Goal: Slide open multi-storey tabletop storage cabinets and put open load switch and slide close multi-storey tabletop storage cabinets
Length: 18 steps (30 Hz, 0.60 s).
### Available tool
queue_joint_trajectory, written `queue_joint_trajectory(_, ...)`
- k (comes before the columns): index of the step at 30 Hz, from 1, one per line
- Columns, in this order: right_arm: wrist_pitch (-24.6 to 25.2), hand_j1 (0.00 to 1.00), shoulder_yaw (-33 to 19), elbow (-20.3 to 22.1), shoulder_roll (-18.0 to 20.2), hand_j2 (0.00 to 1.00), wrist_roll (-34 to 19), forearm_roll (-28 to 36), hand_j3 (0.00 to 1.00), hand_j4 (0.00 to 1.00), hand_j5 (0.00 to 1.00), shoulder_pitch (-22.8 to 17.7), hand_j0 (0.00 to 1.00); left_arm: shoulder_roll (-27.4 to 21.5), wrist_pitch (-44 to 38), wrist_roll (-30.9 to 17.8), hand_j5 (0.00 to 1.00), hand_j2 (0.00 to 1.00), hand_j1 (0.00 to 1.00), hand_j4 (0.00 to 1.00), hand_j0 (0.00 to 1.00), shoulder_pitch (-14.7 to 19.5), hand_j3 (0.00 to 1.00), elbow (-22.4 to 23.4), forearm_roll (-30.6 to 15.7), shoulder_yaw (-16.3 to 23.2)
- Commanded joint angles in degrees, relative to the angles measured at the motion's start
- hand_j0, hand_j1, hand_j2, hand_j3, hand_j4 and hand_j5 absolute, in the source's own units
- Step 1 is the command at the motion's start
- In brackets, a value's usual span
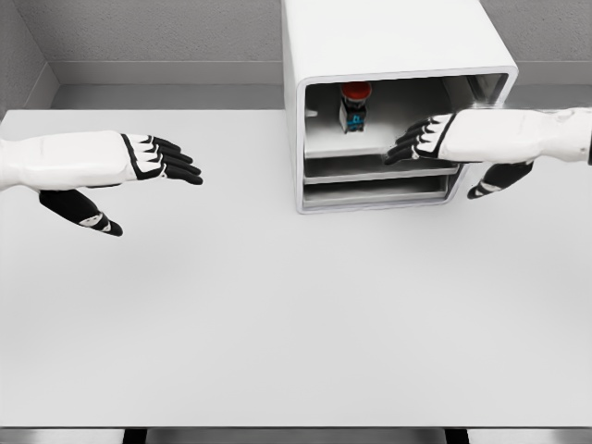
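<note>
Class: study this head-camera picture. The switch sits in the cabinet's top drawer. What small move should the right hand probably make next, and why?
Probably press the right hand against the top drawer front to slide it shut. The load switch already stands in the open top level of the cabinet, and the open fingers sit at that drawer's edge. The left hand hovers open, apart over the table.

Left robot hand [139, 166] and right robot hand [444, 139] outstretched (fingers open).

The right hand [421, 141] is at the right of the cabinet [398, 55] mouth; the switch [354, 106] stands in plain view to the left of it.
</note>
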State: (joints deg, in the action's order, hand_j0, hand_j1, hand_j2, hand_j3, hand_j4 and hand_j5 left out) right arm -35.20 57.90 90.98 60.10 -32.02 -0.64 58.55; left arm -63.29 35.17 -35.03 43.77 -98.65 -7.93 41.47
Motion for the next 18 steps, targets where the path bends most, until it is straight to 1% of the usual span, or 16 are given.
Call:
queue_joint_trajectory(1,0.20,1.00,0.28,4.47,3.53,1.00,1.87,0.38,1.00,1.00,1.00,-0.18,1.00,-0.08,-0.17,0.03,1.00,1.00,1.00,1.00,1.00,0.00,1.00,0.30,-0.42,-0.07)
queue_joint_trajectory(4,0.20,1.00,0.28,5.08,6.25,1.00,1.96,0.38,1.00,1.00,1.00,-4.49,1.00,-0.08,-0.17,0.03,1.00,1.00,1.00,1.00,1.00,0.00,1.00,0.30,-0.42,0.02)
queue_joint_trajectory(6,0.20,1.00,0.28,5.00,6.34,1.00,1.96,0.38,1.00,1.00,1.00,-5.99,1.00,-0.17,-0.17,0.03,1.00,1.00,1.00,1.00,1.00,0.00,1.00,0.30,-0.42,-0.07)
queue_joint_trajectory(8,0.20,1.00,0.37,4.56,6.08,1.00,2.83,0.46,1.00,1.00,1.00,-6.07,1.00,-0.26,-0.17,0.03,1.00,1.00,1.00,1.00,1.00,0.00,1.00,0.30,-0.42,-0.07)
queue_joint_trajectory(9,0.20,1.00,1.34,4.29,6.17,1.00,3.80,0.46,1.00,1.00,1.00,-6.43,1.00,-0.26,-0.17,0.03,1.00,1.00,1.00,1.00,1.00,0.00,1.00,0.30,-0.42,-0.07)
queue_joint_trajectory(16,0.20,1.00,2.39,3.50,6.52,1.00,3.80,0.55,1.00,1.00,1.00,-8.10,1.00,-0.26,-0.17,0.03,1.00,1.00,1.00,1.00,1.00,-0.09,1.00,0.39,-0.42,0.11)
queue_joint_trajectory(18,0.20,1.00,2.30,3.50,5.73,1.00,5.21,1.08,1.00,1.00,1.00,-8.36,1.00,-0.26,-0.17,0.03,1.00,1.00,1.00,1.00,1.00,-0.09,1.00,0.39,-0.42,0.11)
